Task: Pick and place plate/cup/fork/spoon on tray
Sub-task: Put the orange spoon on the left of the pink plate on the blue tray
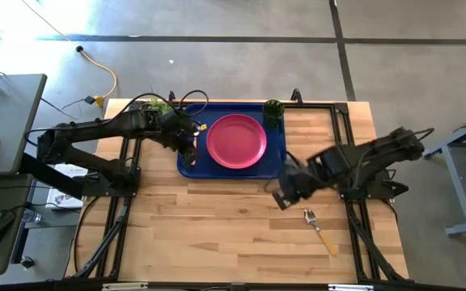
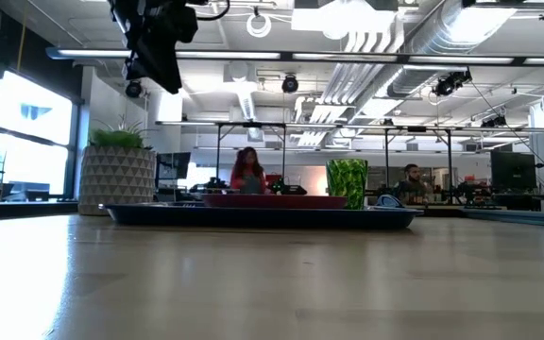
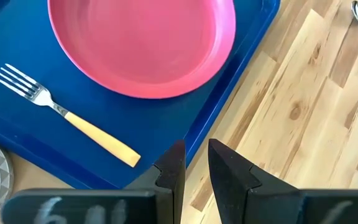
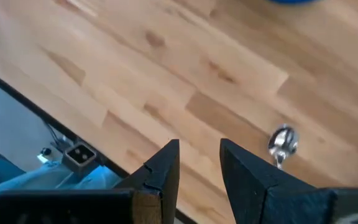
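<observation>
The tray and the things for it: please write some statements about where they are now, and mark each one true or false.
1. The plate lies on the tray. True.
2. The spoon is on the tray. False: it lies on the bare table, near the right gripper.
3. The fork lies on the tray beside the plate. True.
4. The cup stands on top of the plate. False: it stands at the tray's far corner, apart from the plate.
5. The left gripper holds the fork. False: it holds nothing; the fork lies apart from it.
</observation>
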Tool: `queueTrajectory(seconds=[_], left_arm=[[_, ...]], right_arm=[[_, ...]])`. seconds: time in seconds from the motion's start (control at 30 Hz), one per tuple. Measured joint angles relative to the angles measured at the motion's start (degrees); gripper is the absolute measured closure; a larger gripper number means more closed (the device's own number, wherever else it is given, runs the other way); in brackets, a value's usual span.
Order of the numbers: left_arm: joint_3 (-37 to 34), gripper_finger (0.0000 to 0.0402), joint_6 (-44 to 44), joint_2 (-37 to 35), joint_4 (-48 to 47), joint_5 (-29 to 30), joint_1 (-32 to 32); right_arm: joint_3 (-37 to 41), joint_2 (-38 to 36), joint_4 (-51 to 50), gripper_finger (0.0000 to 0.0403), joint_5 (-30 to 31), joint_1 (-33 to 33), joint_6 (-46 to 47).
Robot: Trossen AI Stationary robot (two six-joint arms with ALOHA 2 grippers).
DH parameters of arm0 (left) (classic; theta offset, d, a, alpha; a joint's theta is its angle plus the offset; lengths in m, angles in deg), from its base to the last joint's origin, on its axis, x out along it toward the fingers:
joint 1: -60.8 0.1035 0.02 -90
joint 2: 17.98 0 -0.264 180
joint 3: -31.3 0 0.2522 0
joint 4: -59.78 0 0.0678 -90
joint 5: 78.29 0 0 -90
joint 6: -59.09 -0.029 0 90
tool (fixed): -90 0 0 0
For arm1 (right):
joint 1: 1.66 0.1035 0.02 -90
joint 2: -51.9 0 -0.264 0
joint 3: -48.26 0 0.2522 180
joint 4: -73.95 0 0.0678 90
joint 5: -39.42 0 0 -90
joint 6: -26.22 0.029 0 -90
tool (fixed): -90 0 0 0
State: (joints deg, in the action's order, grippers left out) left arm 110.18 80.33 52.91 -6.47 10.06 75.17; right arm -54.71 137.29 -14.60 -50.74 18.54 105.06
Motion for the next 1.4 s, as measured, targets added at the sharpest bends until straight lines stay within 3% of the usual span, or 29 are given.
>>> queueTrajectory(seconds=[0.3, 0.6, 0.87, 1.4], left_arm=[[0.0, 0.0344, -0.9, 0.0, 0.0, 0.0, -0.2], [0.0, 0.0344, 0.3, 0.0, 0.0, 0.0, -0.2], [0.0, 0.0344, 1.2, 0.0, 0.0, 0.0, -0.2], [0.0, 0.0344, 2.9, 0.0, 0.0, 0.0, -0.2]], right_arm=[[0.0, 0.0, -1.4, 0.0295, 1.1, 10.5, 9.6], [0.0, 0.0, -8.2, 0.0245, 0.6, 18.6, 20.8], [0.0, 1.9, -10.4, 0.0242, 4.3, 25.7, 29.1], [0.1, 12.7, -11.3, 0.0242, 2.4, 30.2, 29.3]])
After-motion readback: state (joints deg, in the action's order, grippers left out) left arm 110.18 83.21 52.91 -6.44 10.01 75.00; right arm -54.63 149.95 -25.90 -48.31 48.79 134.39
